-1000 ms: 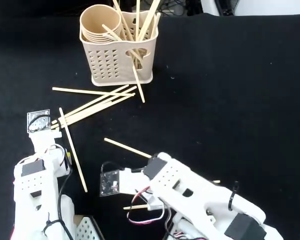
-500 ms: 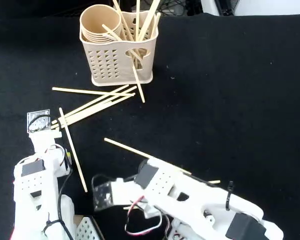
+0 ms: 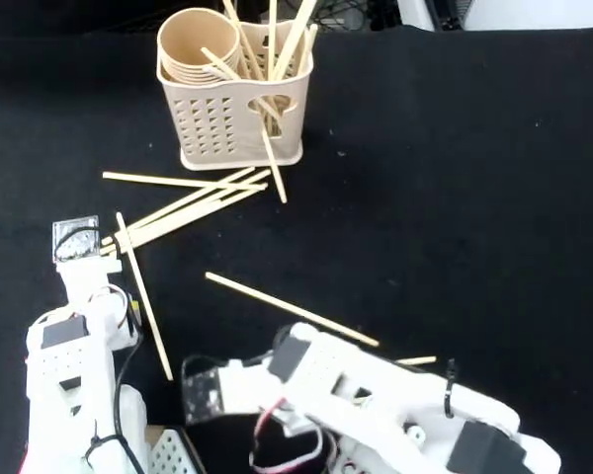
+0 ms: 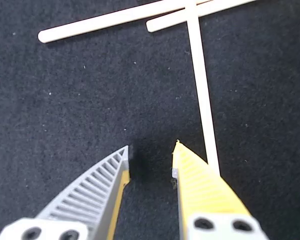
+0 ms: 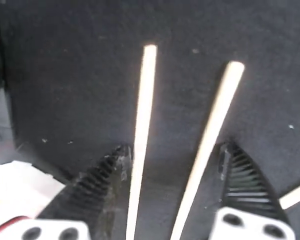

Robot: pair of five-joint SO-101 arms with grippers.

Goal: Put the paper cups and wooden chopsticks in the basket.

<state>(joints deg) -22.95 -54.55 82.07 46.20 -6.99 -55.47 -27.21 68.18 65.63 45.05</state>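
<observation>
The beige basket (image 3: 227, 123) stands at the back with a stack of paper cups (image 3: 196, 44) and several wooden chopsticks in it. Loose chopsticks lie in front: a bundle (image 3: 188, 207), a single one (image 3: 144, 299) and a long one (image 3: 292, 309). My left arm (image 3: 71, 341) sits at the front left; its gripper (image 4: 152, 150) is open just above the cloth, beside a chopstick (image 4: 202, 95) that runs past the yellow finger (image 4: 200, 185). My right arm (image 3: 376, 395) lies at the front middle; its gripper (image 5: 175, 150) is open, with two chopsticks (image 5: 142, 110) (image 5: 215, 117) lying between its fingers.
Black cloth (image 3: 455, 197) covers the table, bare on the right side. One chopstick (image 3: 273, 166) leans against the basket's front. A short piece of stick (image 3: 415, 360) shows beside the right arm. A white perforated part (image 3: 173, 449) sits at the front edge.
My right arm has pulled back toward the front edge and to the left, uncovering the whole long chopstick. The left arm has stayed still.
</observation>
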